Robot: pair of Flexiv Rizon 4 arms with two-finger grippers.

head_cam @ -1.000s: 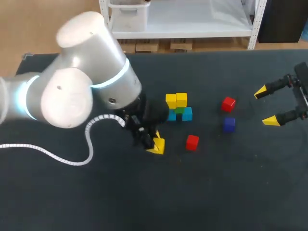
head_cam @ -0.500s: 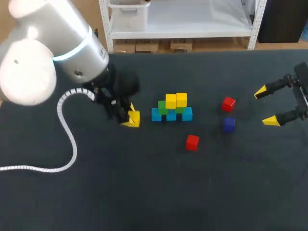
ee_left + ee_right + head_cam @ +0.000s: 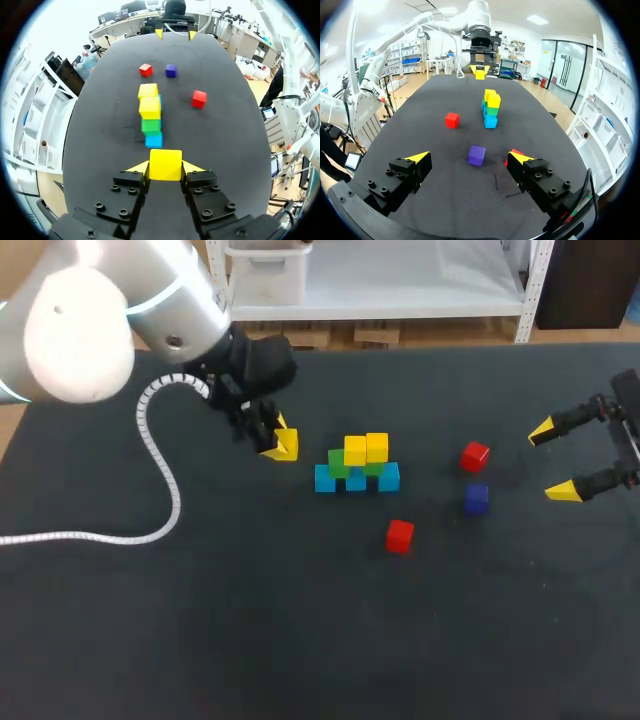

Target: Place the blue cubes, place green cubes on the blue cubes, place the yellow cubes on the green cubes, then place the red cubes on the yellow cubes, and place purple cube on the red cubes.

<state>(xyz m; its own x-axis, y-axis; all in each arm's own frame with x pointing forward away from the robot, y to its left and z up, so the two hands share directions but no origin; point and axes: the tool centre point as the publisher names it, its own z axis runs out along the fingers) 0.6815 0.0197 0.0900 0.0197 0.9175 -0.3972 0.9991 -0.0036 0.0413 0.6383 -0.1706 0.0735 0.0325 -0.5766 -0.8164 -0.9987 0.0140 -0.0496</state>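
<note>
Left gripper [image 3: 282, 445] clamped a yellow cube [image 3: 165, 164] between both fingers, with the blue-green-yellow stack [image 3: 357, 465] near, ahead of it. Right gripper [image 3: 558, 460] was spread wide, empty, near the purple cube [image 3: 476, 498].

I read no text, label, number or sign; the bright yellow cube [image 3: 165, 164] in my left hand [image 3: 165, 167] and the black counter [image 3: 100, 125] show plain faces.

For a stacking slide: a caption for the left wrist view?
Left end effector grips a yellow cube, the blue-green-yellow stack ahead, two red cubes and a purple cube beside and beyond.
</note>
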